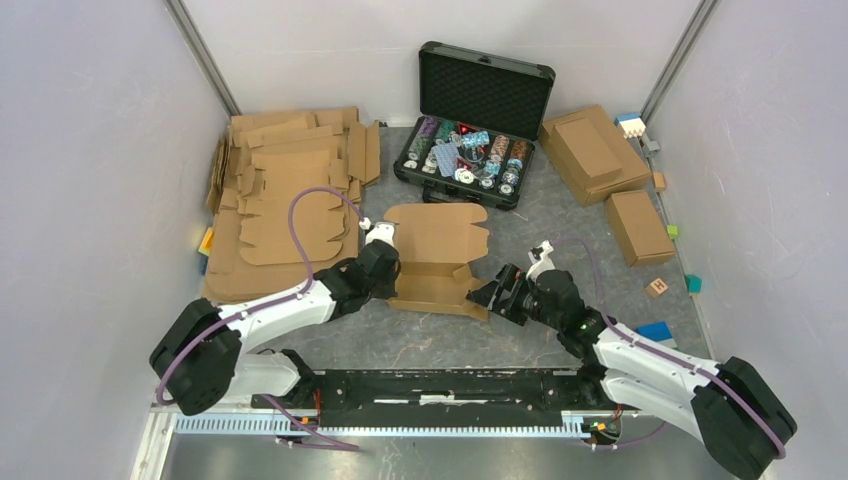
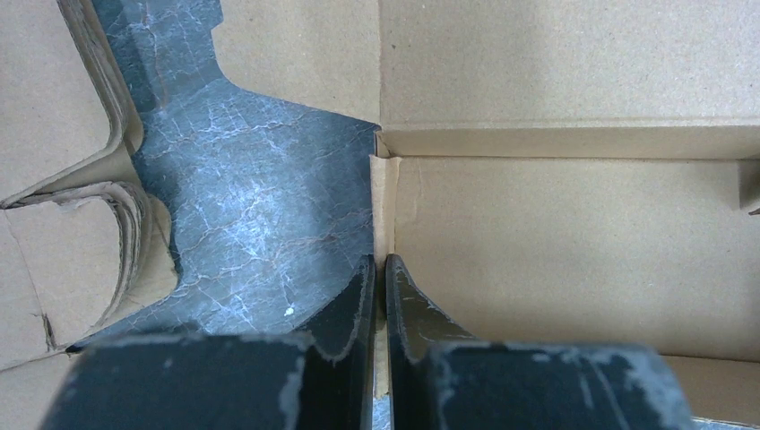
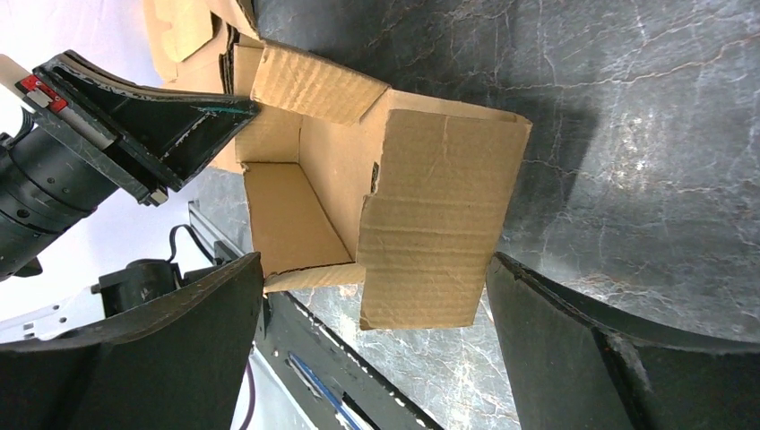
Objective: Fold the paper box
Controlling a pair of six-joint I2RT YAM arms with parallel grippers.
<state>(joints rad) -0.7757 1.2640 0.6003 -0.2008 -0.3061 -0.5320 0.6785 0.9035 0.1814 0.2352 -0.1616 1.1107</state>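
Paper box (image 1: 437,238) before the case (image 1: 487,85)

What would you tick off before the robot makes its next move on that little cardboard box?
1. The left gripper pinches the paper box by its left wall: ok.
2. The right gripper is wide open: ok.
3. The end flap sits between the right fingers, ungripped: ok.
4. The lid lies open toward the black case: ok.
5. The pile of flat cardboard is apart from the box: ok.
6. Walls locked upright: cannot tell.
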